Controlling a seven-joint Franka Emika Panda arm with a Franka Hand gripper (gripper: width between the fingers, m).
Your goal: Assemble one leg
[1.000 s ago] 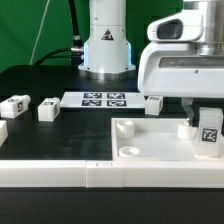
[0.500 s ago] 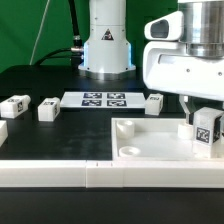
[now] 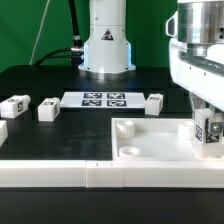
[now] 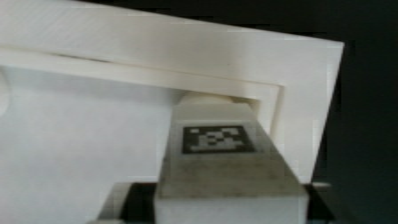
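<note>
Turning at the wrist, the arm has kept the gripper (image 3: 209, 134) and the leg (image 3: 210, 133) it holds in the same place as half a second ago — and as a second ago. Back then the big white wrist housing filled the upper right of the picture; now more of it runs off the edge.

The fingers are clamped on the leg, one on each side. The leg stands upright, with its black-and-white tag facing the camera. It stands in a socket at the far right part of the tabletop (image 3: 150, 145).

In the wrist view the leg (image 4: 222, 150) points toward a corner of the tabletop (image 4: 107, 110), where the raised rim turns. So I think the arm is screwing the leg into a corner socket there. The next step is probably to let go of the leg and grip it afresh.

Nothing else has moved. Four spare legs sit on the black table as before: one (image 3: 15, 104) at the exterior view's left, one (image 3: 48, 109) beside it, one partly cut off at the left edge, and one (image 3: 153, 103) behind the tabletop. The marker board (image 3: 104, 98) lies flat between them. A round socket (image 3: 129, 151) near the front corner is empty.
</note>
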